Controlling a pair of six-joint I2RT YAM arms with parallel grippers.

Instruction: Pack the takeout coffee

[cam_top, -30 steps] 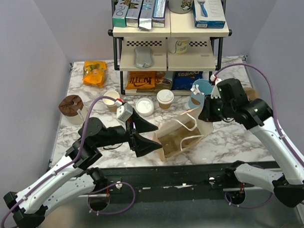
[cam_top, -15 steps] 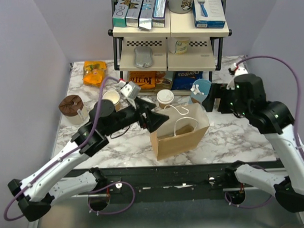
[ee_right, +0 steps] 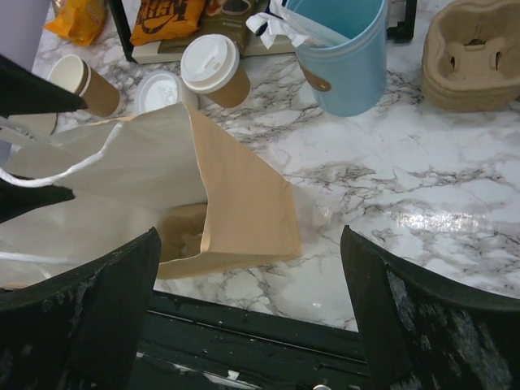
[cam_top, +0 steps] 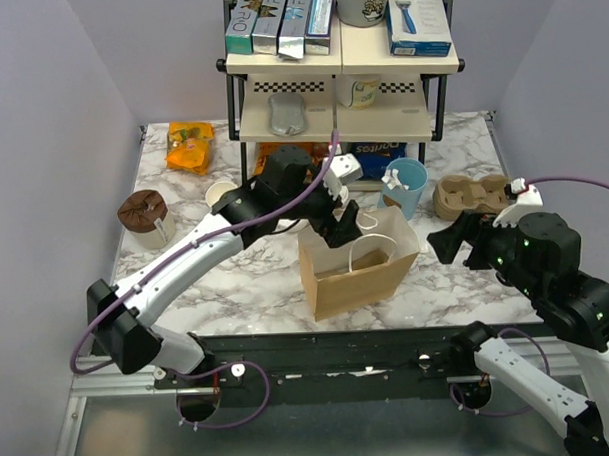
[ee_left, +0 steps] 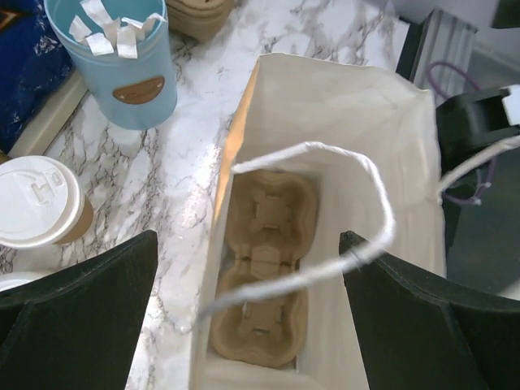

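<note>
Left wrist view puts the takeout coffee (ee_left: 32,203) upright on the marble table (ee_left: 179,162), left of the brown paper bag (ee_left: 325,122) and outside it. The left gripper (ee_left: 248,244) hangs over the bag's open mouth, jaws spread wide and empty. A cup carrier (ee_left: 264,268) lies on the bag's bottom. Farther right, the right gripper (ee_right: 250,244) hovers apart from the bag, likewise spread and holding nothing.

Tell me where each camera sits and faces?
Top external: high behind the bases, looking down on the table and bag; left arm and right arm show.
Left wrist: above the bag, looking straight down into it; open left gripper frames the view.
Right wrist: beside the bag, looking down at its side; open right gripper at the edges.
Wrist views share bag, lidded coffee, blue cup.
</note>
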